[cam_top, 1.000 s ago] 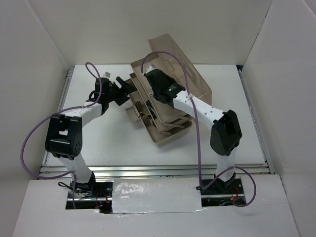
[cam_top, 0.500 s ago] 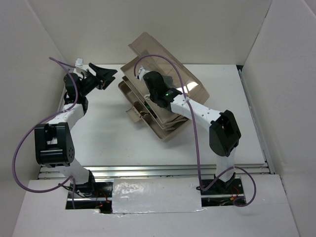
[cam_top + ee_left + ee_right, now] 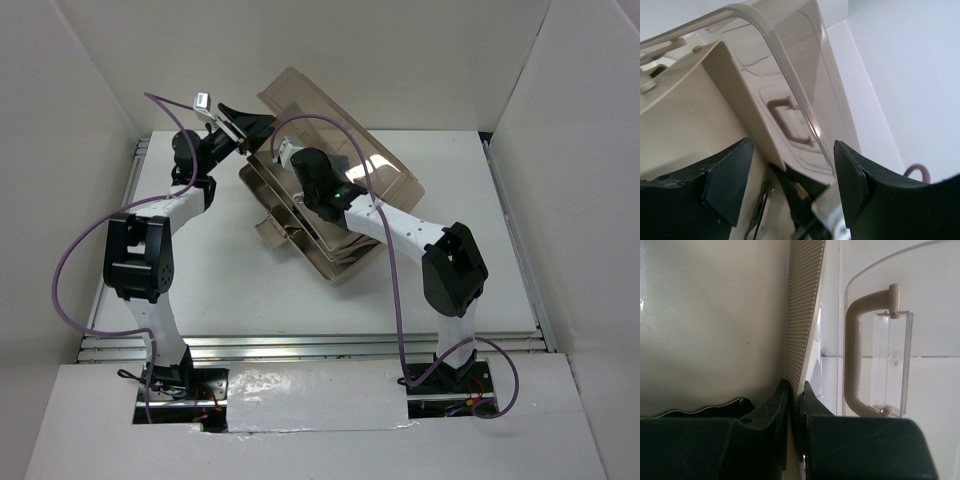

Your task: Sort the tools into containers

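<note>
The beige toolbox (image 3: 345,262) lies askew at mid-table, its translucent brown lid (image 3: 350,125) swung back. My right gripper (image 3: 285,158) is shut on the ribbed rim (image 3: 802,315) of a fold-out tray, one finger (image 3: 777,402) on each side. The lid's pale handle (image 3: 855,355) is just right of that grip. A dark tool with a wavy edge (image 3: 700,409) lies in the tray beside it. My left gripper (image 3: 248,128) hovers open at the box's far left corner, its fingers (image 3: 727,180) apart around nothing, short of the right gripper's tips. A thin dark tool (image 3: 760,210) lies below.
White walls close in the table (image 3: 200,280) on the left, the right and the back. The metal rail (image 3: 320,345) runs along the near edge. Purple cables (image 3: 70,270) loop off both arms.
My left gripper swung away to the far left, then came back to the box's far left corner, jaws slightly narrower. The right gripper shifted the toolbox a little to the left.
</note>
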{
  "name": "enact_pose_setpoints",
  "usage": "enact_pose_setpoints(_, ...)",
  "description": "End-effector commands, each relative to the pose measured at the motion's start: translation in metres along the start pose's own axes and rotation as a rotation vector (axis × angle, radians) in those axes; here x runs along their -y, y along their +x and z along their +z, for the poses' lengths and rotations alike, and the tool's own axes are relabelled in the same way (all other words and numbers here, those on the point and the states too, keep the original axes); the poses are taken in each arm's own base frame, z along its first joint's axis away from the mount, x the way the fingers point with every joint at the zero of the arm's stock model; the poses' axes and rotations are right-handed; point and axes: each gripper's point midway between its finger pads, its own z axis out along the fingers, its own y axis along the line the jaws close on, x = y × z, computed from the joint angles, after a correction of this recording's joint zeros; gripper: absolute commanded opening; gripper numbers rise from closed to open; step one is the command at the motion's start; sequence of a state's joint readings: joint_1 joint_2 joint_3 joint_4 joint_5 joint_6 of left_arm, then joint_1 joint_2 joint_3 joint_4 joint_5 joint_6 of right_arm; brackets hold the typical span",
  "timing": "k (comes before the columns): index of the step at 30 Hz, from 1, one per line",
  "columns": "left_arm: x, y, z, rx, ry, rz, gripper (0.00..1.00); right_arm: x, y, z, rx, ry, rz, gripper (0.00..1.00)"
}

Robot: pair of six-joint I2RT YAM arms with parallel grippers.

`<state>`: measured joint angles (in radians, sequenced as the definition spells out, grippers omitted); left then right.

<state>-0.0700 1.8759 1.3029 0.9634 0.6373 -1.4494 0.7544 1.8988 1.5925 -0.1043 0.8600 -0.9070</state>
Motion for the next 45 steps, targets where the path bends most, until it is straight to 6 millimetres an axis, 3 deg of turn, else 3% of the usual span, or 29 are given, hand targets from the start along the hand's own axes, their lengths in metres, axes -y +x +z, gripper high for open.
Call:
enact_pose_setpoints(1, 0.037, -0.007, 0.020, 0.018, 0.172, 0.010, 0.77, 0.029, 0.018, -0.004, -0.107, 0.122, -0.114, 0.10)
enact_pose_setpoints(2, 0.027, -0.004, 0.024, 0.011, 0.171, -0.041, 0.76, 0.029, 0.017, -0.004, -0.105, 0.122, -0.111, 0.10)
enact_pose_setpoints(7, 0.043, 0.006, 0.036, 0.024, 0.264, -0.034, 0.74, 0.024, 0.022, -0.003, -0.107, 0.108, -0.122, 0.11)
enact_pose_setpoints(14, 0.058, 0.004, 0.042, 0.023, 0.322, -0.018, 0.47, 0.022, 0.021, -0.003, -0.102, 0.099, -0.127, 0.16)
enact_pose_setpoints(16, 0.057, 0.005, 0.044, 0.016, 0.322, -0.026, 0.35, 0.021, 0.022, -0.003, -0.103, 0.095, -0.131, 0.27)
enact_pose_setpoints(17, 0.059, 0.007, 0.045, 0.010, 0.326, -0.021, 0.31, 0.020, 0.021, -0.002, -0.102, 0.094, -0.133, 0.40)
enact_pose_setpoints(18, 0.059, 0.007, 0.045, 0.009, 0.329, -0.020, 0.23, 0.020, 0.021, -0.003, -0.099, 0.092, -0.130, 0.47)
enact_pose_setpoints(20, 0.062, 0.008, 0.047, 0.007, 0.337, -0.016, 0.17, 0.018, 0.019, -0.004, -0.093, 0.084, -0.130, 0.62)
enact_pose_setpoints(21, 0.063, 0.009, 0.048, 0.006, 0.342, -0.016, 0.14, 0.016, 0.019, -0.003, -0.093, 0.081, -0.134, 0.65)
enact_pose_setpoints(30, 0.068, 0.010, 0.049, 0.027, 0.381, 0.000, 0.08, 0.013, 0.013, -0.005, -0.076, 0.079, -0.143, 0.70)
enact_pose_setpoints(33, 0.063, 0.009, 0.049, 0.032, 0.373, -0.007, 0.06, 0.019, 0.007, -0.009, -0.057, 0.094, -0.132, 0.82)
enact_pose_setpoints(37, 0.061, 0.008, 0.050, 0.037, 0.372, -0.003, 0.05, 0.031, -0.001, -0.013, -0.044, 0.111, -0.107, 0.86)
enact_pose_setpoints(41, 0.060, 0.008, 0.050, 0.039, 0.369, -0.003, 0.03, 0.038, -0.006, -0.019, -0.033, 0.124, -0.113, 0.85)
enact_pose_setpoints(45, 0.058, 0.008, 0.051, 0.043, 0.368, 0.001, 0.01, 0.045, -0.016, -0.029, 0.012, 0.145, -0.093, 0.75)
